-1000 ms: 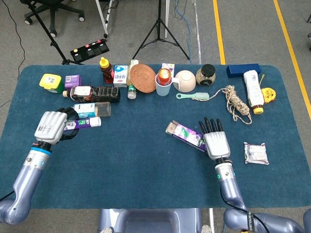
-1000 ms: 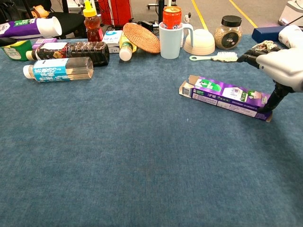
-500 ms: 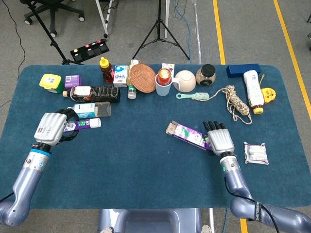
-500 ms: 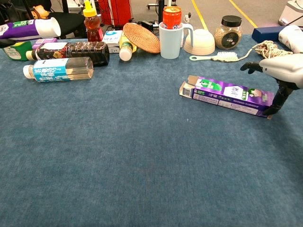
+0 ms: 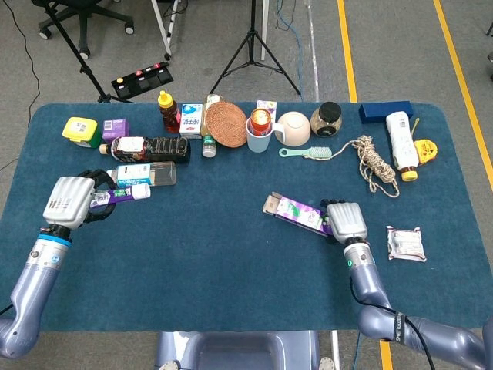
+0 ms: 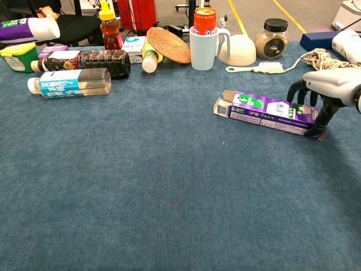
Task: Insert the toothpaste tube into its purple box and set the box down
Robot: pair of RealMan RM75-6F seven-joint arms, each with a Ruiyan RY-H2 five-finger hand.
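Item 1, toothpaste tube (image 5: pixel 122 193): we hold it in our left hand (image 5: pixel 68 202), fingers wrapped round its body, white cap pointing toward the table's middle. Over the last second this hand has drawn back toward the left edge; in the chest view the tube (image 6: pixel 29 29) sits high at the top left corner.

Item 2, purple box (image 6: pixel 269 113): it lies flat on the blue table (image 5: pixel 231 254), right of centre, open flap end facing left.

Item 3, right hand (image 5: pixel 347 220): 1 second ago its fingers were stretched out over the box's right end; now they have curled down onto that end, fingertips (image 6: pixel 311 113) touching the box on both sides. We judge the grip formed or nearly so, but the box is not lifted.

Meaning: both parts are in hand, well apart; insertion has not begun.
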